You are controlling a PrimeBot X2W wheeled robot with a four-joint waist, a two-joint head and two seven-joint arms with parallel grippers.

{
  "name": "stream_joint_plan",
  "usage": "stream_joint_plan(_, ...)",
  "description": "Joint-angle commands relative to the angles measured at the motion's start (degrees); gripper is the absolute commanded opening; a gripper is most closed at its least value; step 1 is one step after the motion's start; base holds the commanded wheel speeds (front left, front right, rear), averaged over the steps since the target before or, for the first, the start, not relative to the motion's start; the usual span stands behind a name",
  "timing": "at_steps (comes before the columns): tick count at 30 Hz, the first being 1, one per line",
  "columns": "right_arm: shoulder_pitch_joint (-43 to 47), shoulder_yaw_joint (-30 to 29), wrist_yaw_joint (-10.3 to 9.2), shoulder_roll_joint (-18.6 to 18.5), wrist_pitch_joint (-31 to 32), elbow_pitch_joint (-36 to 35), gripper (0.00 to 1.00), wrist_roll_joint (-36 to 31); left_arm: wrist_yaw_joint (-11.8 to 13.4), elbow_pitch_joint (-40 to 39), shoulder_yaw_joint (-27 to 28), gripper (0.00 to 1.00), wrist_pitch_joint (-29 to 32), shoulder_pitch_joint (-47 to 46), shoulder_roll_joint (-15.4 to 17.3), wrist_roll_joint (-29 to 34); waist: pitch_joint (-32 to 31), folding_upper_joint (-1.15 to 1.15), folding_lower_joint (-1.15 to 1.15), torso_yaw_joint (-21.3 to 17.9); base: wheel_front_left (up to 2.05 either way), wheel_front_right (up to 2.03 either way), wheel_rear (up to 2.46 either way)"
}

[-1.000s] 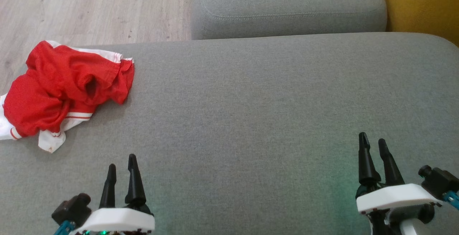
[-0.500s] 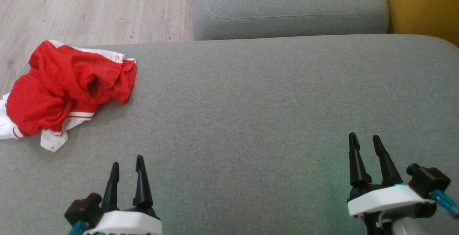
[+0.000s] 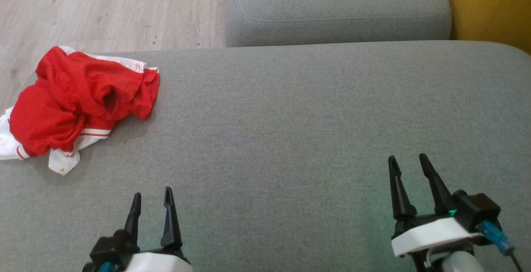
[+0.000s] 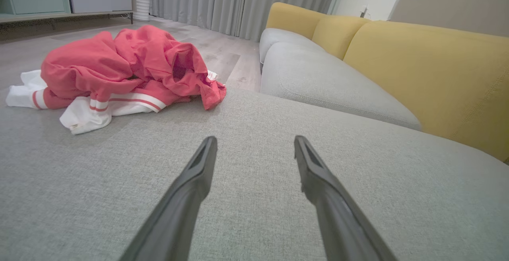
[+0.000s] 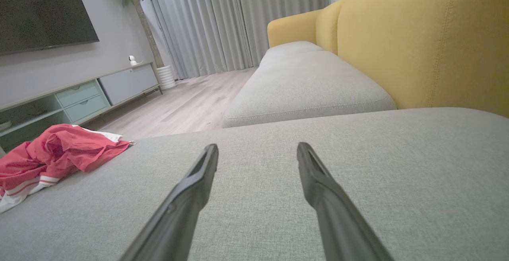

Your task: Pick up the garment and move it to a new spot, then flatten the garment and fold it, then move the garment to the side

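The broad grey seat cushion (image 3: 290, 118) takes up most of the head view. A second cushion (image 3: 336, 6), also grey, lies just beyond its far edge at 12 o'clock. A pale wooden floor (image 3: 103, 10) shows at 11 o'clock and a yellow backrest (image 3: 489, 6) at 1 o'clock. The garment (image 3: 79, 98), a crumpled red piece with white striped trim, lies in a heap on the seat cushion at 10 o'clock, close to the cushion's edge, with a white corner trailing toward 9 o'clock. The right pincer (image 3: 407, 157) sits at 5 o'clock over bare cushion, spread apart, pointing toward 12 o'clock and gripping nothing. The left pincer (image 3: 152, 192) sits at 7 o'clock, likewise spread apart and empty. The garment lies toward 11 o'clock from it, well apart from its tips.
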Motion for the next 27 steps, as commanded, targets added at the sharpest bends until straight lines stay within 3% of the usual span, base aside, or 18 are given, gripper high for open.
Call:
stream_joint_plan(1, -0.5, 1.6, -0.04, -0.5, -1.0, -1.7, 1.0, -2.1, 0.4, -1.6, 0.9, 1.0, -0.9, -1.3, 0.3, 1.9, 0.0, 0.0, 0.0, 0.0, 0.0, 0.0, 0.0)
stream_joint_plan(12, -0.4, 3.4, -0.04, -0.6, -2.9, -0.6, 1.0, -9.6, 1.7, -1.0, 0.4, 1.0, -2.8, -1.0, 0.3, 8.0, 0.1, 0.0, 0.0, 0.3, 0.0, 0.0, 0.0)
stream_joint_plan(27, -0.8, 3.7, -0.04, -0.6, -2.9, 0.5, 1.0, -9.3, 1.6, 0.1, 0.8, 1.0, -2.8, -1.2, 0.3, 7.5, 0.1, 0.0, 0.0, 0.2, 0.0, 0.0, 0.0)
